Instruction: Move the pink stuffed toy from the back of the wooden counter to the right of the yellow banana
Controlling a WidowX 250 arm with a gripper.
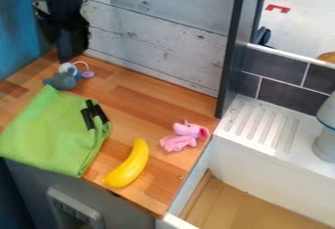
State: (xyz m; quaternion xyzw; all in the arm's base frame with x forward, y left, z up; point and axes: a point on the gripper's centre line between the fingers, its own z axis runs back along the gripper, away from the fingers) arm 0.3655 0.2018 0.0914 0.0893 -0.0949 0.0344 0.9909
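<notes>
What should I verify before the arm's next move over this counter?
1. Gripper away from the green cloth: ok, it is at the upper left, beyond the cloth.
2. Gripper not touching the grey toy: cannot tell, they are close together in this view.
3. Yellow banana well back from the counter's front edge: not ok, its lower end lies near it.
4. Pink toy apart from the banana: ok.
5. Cloth without black strips on it: not ok.
</notes>
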